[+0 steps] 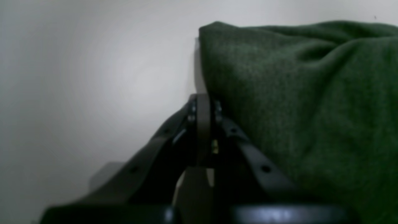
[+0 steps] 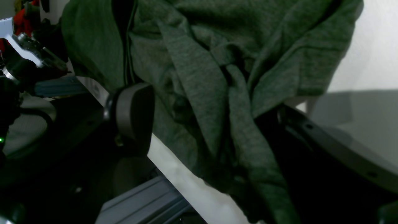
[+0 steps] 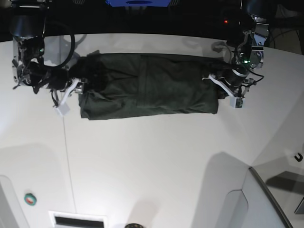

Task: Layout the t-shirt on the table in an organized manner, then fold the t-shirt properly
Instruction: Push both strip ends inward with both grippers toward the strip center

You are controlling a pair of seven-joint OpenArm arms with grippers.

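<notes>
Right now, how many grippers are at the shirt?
2. The right gripper is at the t-shirt's end on the base view's left, open around bunched fabric. The left gripper is at the opposite end, shut beside the fabric.

Free room: the surface (image 3: 152, 166) is bare across its whole middle and near side, below the t-shirt (image 3: 147, 90), w/ wide passage left to right. A thin bare strip also runs along the far edge above the cloth.

Obstacles: t-shirt lies as a long band across the far part, blocking a straight low pass front to back. Right tool (image 3: 78, 88) sits at the band's left end, jaws spread wide w/ bunched cloth between them. Left tool (image 3: 219, 85) sits at the band's right end, jaws closed, just beside the cloth edge. Grey angled panel (image 3: 266, 199) takes the near right corner. Small green button (image 3: 30, 198) near left.
</notes>
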